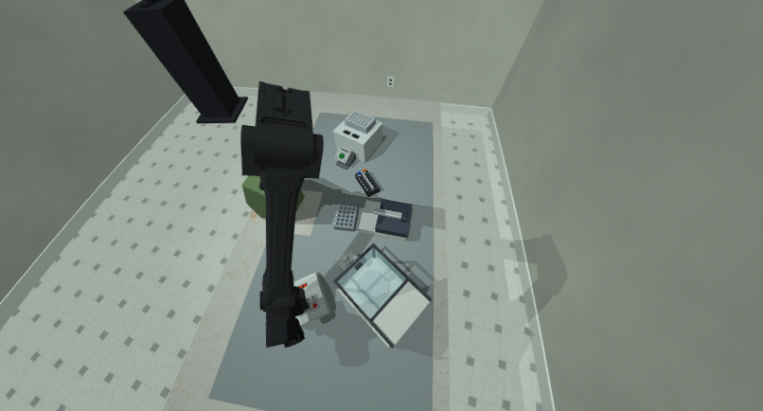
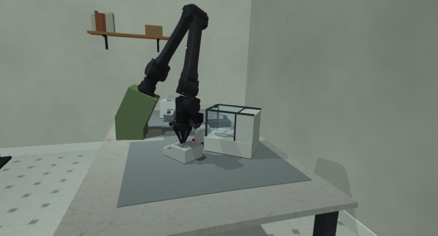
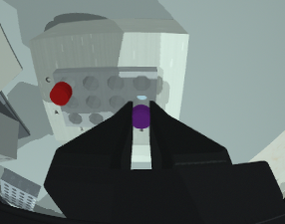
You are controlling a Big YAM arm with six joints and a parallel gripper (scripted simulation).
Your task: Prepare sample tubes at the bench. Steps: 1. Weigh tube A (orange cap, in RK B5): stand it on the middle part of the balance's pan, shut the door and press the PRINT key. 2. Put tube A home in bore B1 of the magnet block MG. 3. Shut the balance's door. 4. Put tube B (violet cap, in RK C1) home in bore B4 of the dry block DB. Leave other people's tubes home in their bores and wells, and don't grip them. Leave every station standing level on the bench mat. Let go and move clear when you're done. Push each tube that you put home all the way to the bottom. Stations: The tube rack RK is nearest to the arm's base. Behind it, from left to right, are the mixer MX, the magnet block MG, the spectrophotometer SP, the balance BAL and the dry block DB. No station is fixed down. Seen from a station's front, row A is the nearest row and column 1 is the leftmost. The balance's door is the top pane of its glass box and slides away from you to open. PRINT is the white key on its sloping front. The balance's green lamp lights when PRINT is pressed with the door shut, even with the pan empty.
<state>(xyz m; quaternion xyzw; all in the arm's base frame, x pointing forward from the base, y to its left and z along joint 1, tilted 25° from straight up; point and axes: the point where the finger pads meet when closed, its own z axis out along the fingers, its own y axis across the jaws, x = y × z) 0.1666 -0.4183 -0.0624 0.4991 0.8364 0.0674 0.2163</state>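
Note:
My gripper point(image 2: 182, 141) point(image 3: 141, 109) is low over the dry block point(image 1: 324, 296) point(image 2: 193, 154) point(image 3: 154, 49), shut on the violet cap point(image 3: 141, 118) of tube B, at the rightmost column. The tube below the cap is mostly hidden, so its well and depth cannot be told. A red-capped tube point(image 1: 314, 305) point(image 2: 193, 140) point(image 3: 61, 94) stands at the block's left. In the top view an orange cap point(image 1: 364, 170), tube A's colour, shows at the end of the black magnet block point(image 1: 368, 184). The balance point(image 1: 401, 312) point(image 2: 247, 126) has glass across its top; its door looks shut.
The balance stands close beside the dry block. The tube rack point(image 1: 346, 216) point(image 3: 19, 190) and spectrophotometer point(image 1: 394, 226) lie beyond it. The mixer point(image 1: 368, 144) is at the far end, with a green button point(image 1: 341, 155). A green angular base point(image 1: 256, 197) point(image 2: 135, 111) stands at the bench's edge.

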